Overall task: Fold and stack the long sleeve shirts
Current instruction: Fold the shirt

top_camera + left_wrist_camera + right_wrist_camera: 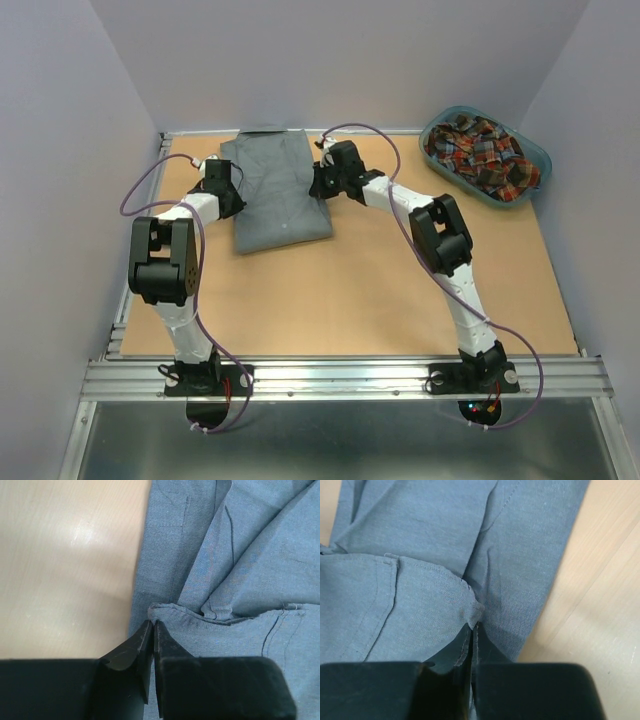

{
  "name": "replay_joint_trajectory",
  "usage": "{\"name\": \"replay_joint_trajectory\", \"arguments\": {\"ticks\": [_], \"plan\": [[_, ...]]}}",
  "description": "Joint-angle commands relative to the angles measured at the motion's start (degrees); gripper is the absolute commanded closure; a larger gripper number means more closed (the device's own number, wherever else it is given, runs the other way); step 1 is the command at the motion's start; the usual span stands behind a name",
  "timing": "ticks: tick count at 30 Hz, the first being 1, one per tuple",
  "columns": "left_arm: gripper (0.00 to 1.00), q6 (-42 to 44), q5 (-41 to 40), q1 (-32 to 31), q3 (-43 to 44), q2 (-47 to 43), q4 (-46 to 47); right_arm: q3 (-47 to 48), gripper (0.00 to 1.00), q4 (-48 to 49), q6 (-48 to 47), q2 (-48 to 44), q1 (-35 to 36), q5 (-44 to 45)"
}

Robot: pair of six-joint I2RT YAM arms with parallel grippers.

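Lying on the tan table (380,300) toward its far left, the grey shirt (275,200) was partly folded. At the far right corner, well apart, the teal basket (545,165) held the plaid shirt (480,150). The left gripper (152,625) and the right gripper (472,627) each pinched a grey hem, jaws closed on cloth.

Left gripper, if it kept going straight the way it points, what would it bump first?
Probably the plain grey cloth shirt: the left gripper is shut on its folded edge, and more grey folds lie just ahead. Depth is hard to judge.
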Motion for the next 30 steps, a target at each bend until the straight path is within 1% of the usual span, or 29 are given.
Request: {"name": "replay_joint_trajectory", "arguments": {"ticks": [1,9,12,13,15,16,18,19,21,24,27,28,30], "plan": [[0.84,1.6,-2.9,-0.1,2.0,-3.4,1.7,3.3,0.96,2.7,-2.1,-4.2,0.1,3.1],[0.84,2.2,-4.4,-0.1,2.2,-1.6,2.4,4.2,0.93,2.7,-2.3,-0.8,0.1,4.9],[0.83,2.1,-4.9,-0.1,2.1,-1.3,4.3,4.2,0.82,2.6,-2.2,-0.4,0.1,7.3],[0.83,1.8,-4.7,-0.1,2.2,-1.0,4.3,4.0,0.74,2.6,-2.1,-0.6,0.1,7.9],[0.83,1.5,-4.4,-0.1,2.3,-0.6,4.3,2.9,0.65,2.7,-1.7,-2.8,0.1,7.9],[0.83,1.3,-4.2,-0.1,2.2,-0.4,4.3,2.5,0.57,2.6,-1.5,-3.8,0.1,7.7],[0.83,0.9,-4.1,-0.1,2.2,-0.3,4.7,0.4,0.51,2.7,0.0,-7.5,0.1,7.6],[0.83,0.9,-4.0,-0.1,2.1,-0.1,4.8,-0.5,0.44,2.6,1.3,-8.7,0.1,6.8],[0.83,0.6,-3.9,-0.1,2.1,0.0,5.0,-3.1,0.38,2.7,3.2,-11.6,0.2,5.0],[0.83,-0.2,-4.1,-0.1,1.7,0.4,5.3,-6.8,0.30,2.9,7.1,-17.4,1.3,-1.2],[0.83,-0.9,-3.8,-0.2,1.9,1.0,5.3,-9.7,0.26,3.9,11.5,-19.9,3.4,-4.2],[0.83,-1.2,-3.7,-0.2,2.1,1.2,5.4,-12.4,0.24,6.3,13.9,-21.1,4.2,-7.2],[0.83,-1.5,-3.6,-0.2,2.1,1.7,5.3,-15.0,0.23,10.6,16.6,-22.2,6.4,-10.4]]}}
